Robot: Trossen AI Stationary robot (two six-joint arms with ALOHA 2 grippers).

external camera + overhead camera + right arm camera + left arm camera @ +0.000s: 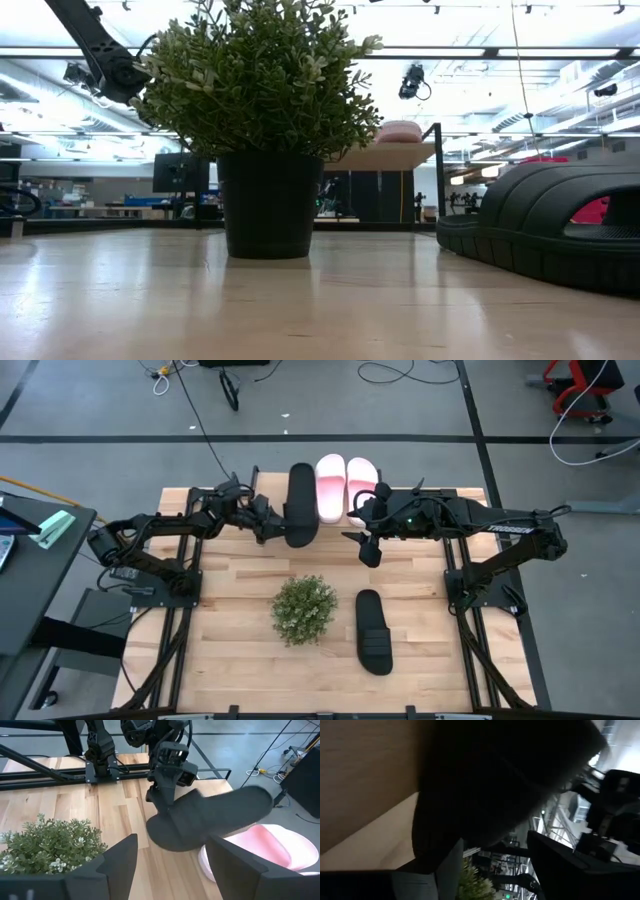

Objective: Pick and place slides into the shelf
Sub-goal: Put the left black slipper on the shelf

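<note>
- Step in hand: third slide going onto the shelf (pixel 470 495). The left gripper (pixel 272 520) held a black slide (pixel 301 505) by its side at the upper middle of the high view, just beside the two pink slides (pixel 345 485).
- The right wrist view showed that black slide (pixel 210 820) tilted and apparently clear of the board, with the left gripper's fingers clamped on its near end; a pink slide (pixel 265 847) lay right under its far end.
- Fingers: left ones were closed on the slide's edge, not fully shut. The right gripper (pixel 368 548) hung right of centre with its fingers apart and nothing between them.
- The second black slide (pixel 373 630) sat on the table at lower centre-right, beside the potted plant (pixel 303 608), not yet picked.
- Whether the held slide touched the shelf I could not tell.
- Next move, my read: lower and level the slide beside the pink pair without overlapping it, then let go. After that the right arm looked better placed for the last black one.
</note>
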